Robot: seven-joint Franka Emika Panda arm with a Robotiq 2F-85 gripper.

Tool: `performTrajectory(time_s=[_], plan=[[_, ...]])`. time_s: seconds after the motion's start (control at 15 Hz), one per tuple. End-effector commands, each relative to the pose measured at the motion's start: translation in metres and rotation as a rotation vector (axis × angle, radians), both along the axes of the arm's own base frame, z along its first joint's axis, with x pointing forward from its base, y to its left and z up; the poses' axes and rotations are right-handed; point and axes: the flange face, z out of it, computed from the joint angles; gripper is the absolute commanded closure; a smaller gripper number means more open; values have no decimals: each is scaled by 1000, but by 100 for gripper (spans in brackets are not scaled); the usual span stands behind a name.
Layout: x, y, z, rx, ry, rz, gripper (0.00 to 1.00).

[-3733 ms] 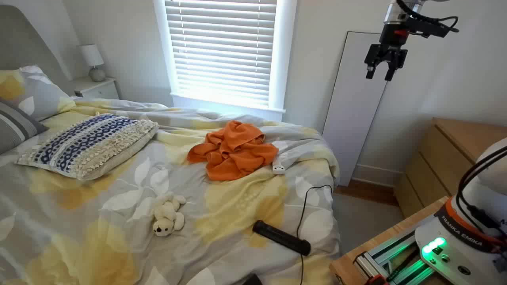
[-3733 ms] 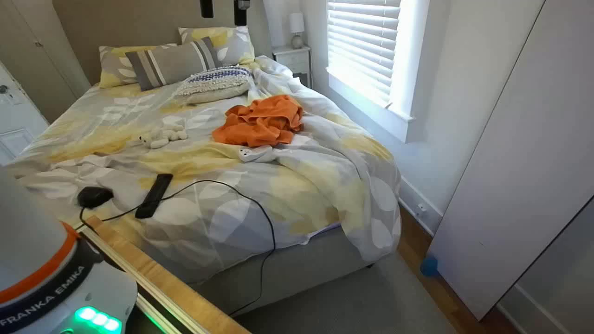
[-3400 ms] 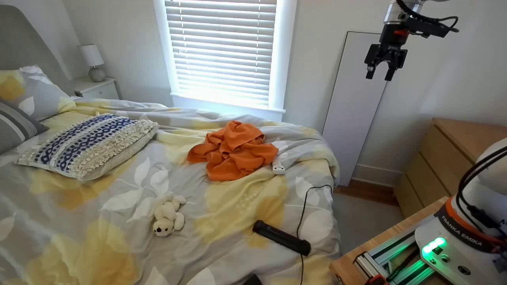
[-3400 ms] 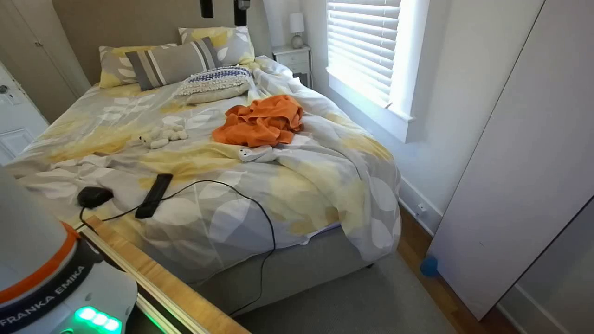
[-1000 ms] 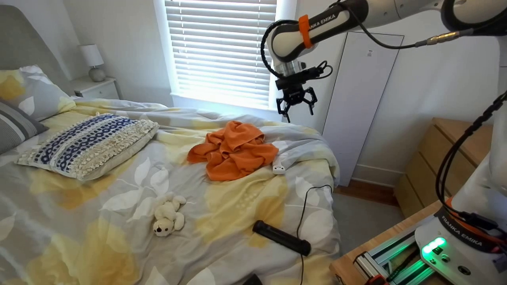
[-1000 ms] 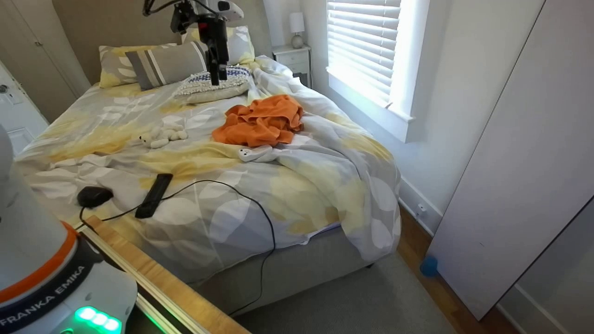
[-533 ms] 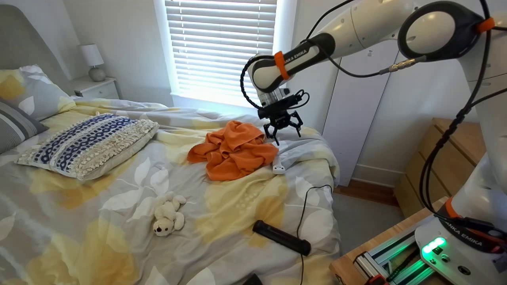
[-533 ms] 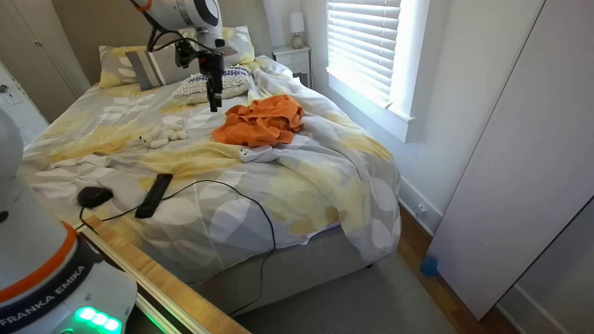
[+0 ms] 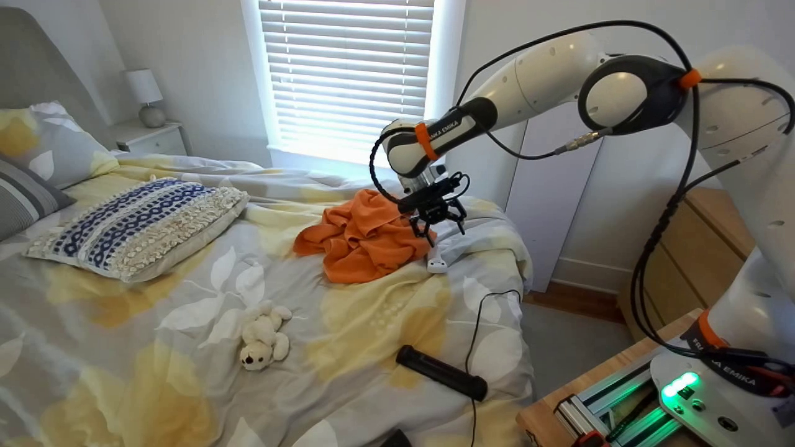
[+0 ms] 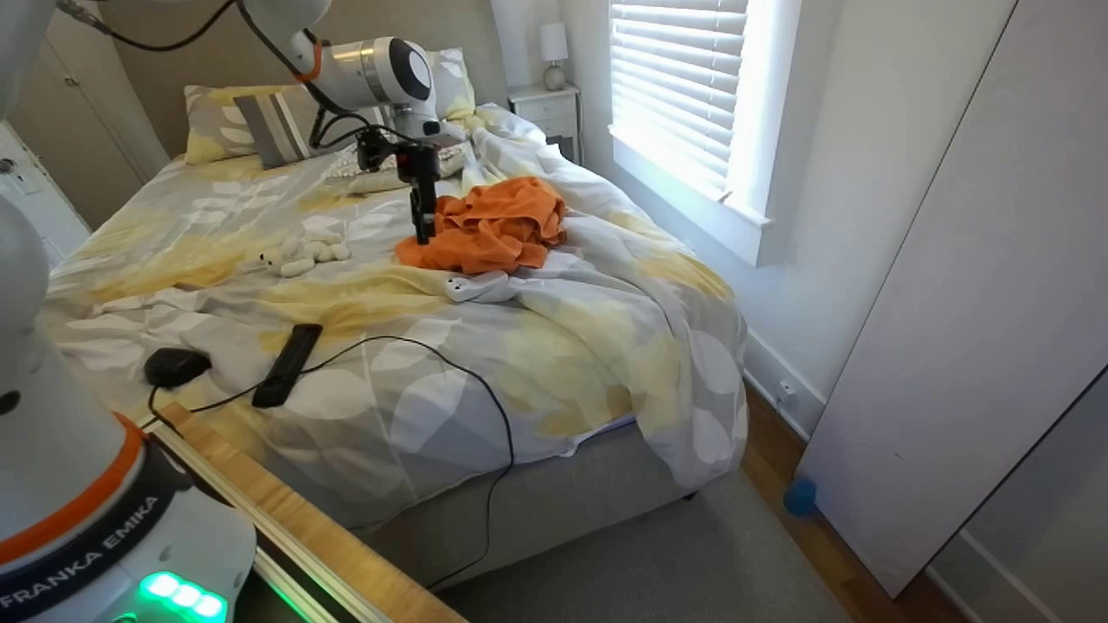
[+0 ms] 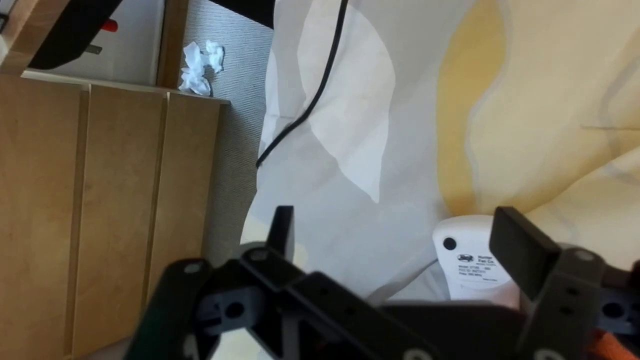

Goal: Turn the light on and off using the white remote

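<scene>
The white remote (image 9: 436, 266) lies on the bed against the right edge of the orange cloth. It also shows in the other exterior picture (image 10: 474, 287) and in the wrist view (image 11: 470, 260). Its face with a black round spot and small "Hunter Fan Co." print is up. My gripper (image 9: 446, 238) is open and empty, above the bed close to the remote, not touching it as far as I can see. In the wrist view the gripper (image 11: 392, 220) has the remote toward its right finger, which hides part of it; its lower part is hidden too. No ceiling light is in view.
The orange cloth (image 9: 366, 239) lies crumpled beside the remote. A plush toy (image 9: 265, 335), a black bar-shaped object (image 9: 441, 372) and a black cable (image 9: 477, 323) lie on the bed. A table lamp (image 9: 143, 87) stands by the wall. A wooden dresser (image 11: 120, 210) is beside the bed.
My gripper has come from high by the wall, over the bed and down toward the remote, staying open. The remote, cloth and other objects have not moved.
</scene>
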Motion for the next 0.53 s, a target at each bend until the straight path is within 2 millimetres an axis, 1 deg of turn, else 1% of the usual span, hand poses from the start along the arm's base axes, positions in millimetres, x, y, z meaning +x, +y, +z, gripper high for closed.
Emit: performTrajectory(time_s=[0.0, 0.13, 0.27, 0.47], plan=[[2, 1, -2, 0, -1, 2, 0], [4, 3, -1, 2, -6, 4, 0], [12, 6, -15, 36, -17, 4, 0], [19, 9, -35, 46, -44, 27, 0]])
